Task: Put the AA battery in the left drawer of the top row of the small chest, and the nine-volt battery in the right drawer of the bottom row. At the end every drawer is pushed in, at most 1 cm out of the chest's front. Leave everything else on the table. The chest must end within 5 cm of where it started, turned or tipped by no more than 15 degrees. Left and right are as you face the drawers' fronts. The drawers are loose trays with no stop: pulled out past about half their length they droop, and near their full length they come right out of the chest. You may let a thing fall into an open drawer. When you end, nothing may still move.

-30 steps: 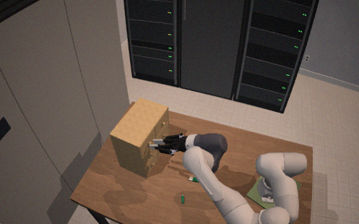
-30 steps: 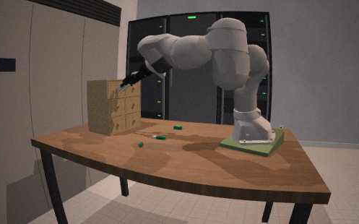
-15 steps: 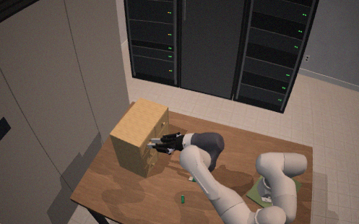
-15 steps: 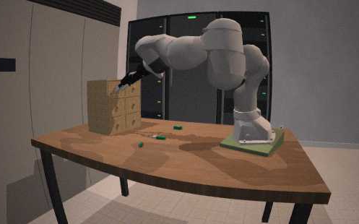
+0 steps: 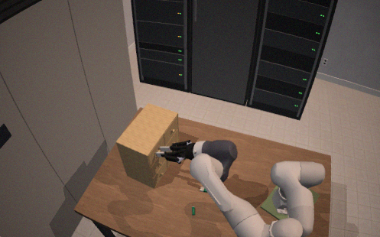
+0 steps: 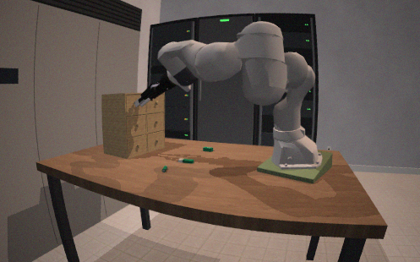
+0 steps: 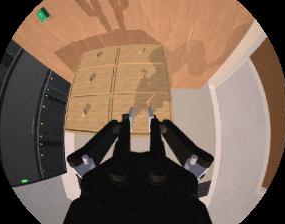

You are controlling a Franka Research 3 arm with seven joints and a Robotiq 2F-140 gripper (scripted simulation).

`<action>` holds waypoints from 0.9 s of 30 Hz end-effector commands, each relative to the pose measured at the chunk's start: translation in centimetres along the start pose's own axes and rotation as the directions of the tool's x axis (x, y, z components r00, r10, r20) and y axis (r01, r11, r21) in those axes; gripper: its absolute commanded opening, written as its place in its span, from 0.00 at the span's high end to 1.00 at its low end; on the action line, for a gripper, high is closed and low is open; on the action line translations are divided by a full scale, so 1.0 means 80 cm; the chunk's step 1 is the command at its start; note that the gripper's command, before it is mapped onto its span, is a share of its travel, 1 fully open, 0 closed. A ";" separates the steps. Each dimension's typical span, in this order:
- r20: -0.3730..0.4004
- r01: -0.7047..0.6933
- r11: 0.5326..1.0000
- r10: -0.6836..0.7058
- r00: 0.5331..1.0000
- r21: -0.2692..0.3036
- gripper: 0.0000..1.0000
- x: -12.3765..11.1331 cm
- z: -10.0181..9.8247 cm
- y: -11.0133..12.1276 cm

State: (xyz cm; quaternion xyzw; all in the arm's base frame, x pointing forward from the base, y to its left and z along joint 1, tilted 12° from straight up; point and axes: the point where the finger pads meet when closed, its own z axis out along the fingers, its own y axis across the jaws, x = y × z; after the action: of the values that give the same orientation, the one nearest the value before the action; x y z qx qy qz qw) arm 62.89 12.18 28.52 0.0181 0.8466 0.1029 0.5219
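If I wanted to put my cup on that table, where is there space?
Probably the wooden table's near side, between the small green cylinder and the green base plate. It is crowded at the pale wooden chest's drawer fronts, where the black gripper reaches in.

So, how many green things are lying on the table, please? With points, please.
3: one (image 6: 208, 149) (image 7: 43, 14) farthest back in the exterior view, one (image 5: 203, 189) (image 6: 188, 161) with a white end, one (image 5: 193, 210) (image 6: 165, 169) nearest that camera. The arm may hide more.
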 end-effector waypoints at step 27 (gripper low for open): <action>-0.001 -0.002 1.000 0.002 1.000 -0.004 0.92 0.001 0.001 0.002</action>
State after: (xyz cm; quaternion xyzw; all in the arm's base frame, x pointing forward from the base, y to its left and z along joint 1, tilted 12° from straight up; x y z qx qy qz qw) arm 62.90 12.19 28.52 0.0181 0.8465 0.1031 0.5220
